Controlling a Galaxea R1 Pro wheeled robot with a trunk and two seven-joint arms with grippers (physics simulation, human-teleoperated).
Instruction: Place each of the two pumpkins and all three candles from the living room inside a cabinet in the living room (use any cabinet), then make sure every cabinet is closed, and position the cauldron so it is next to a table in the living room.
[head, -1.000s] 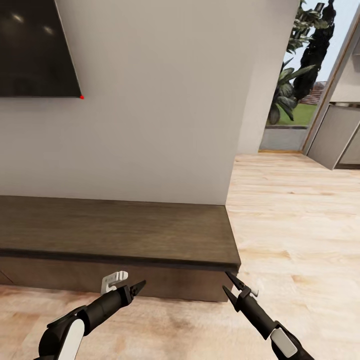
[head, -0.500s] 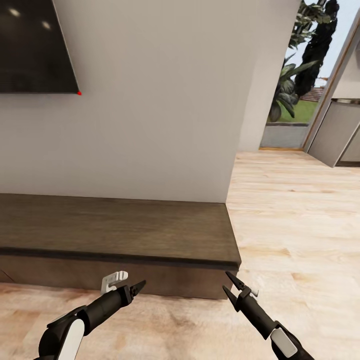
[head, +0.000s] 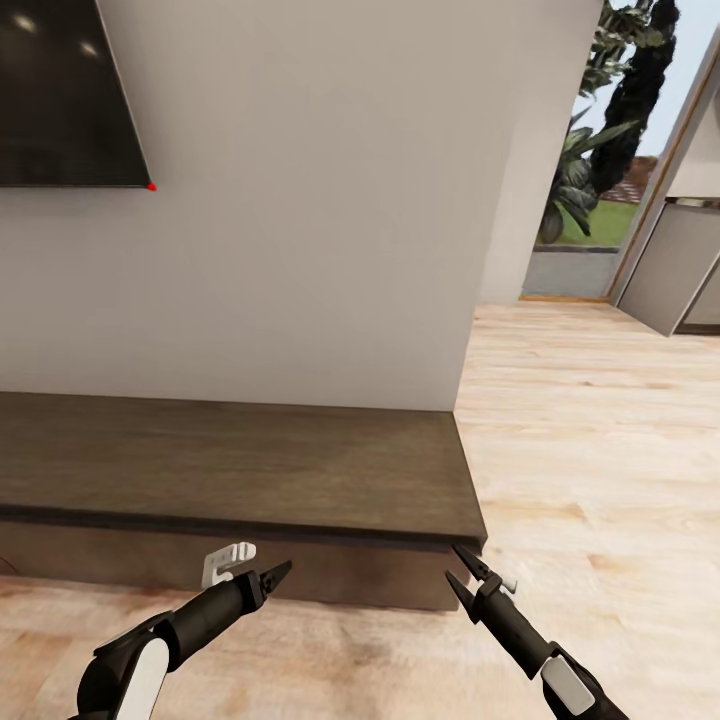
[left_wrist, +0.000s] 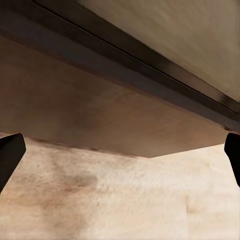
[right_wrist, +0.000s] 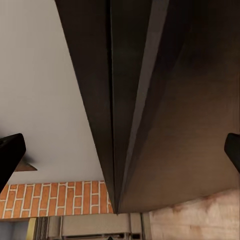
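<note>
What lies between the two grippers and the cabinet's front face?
Nothing but bare wood floor: in the head view the left gripper and right gripper hang open just short of the cabinet.

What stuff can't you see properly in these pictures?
- Cabinet, head view: its left part runs off the picture edge.
- TV, head view: cut off by the top and left edges.
- Left pincer, head view: whether it is open is hard to tell; in the left wrist view its fingertips sit wide apart.
</note>
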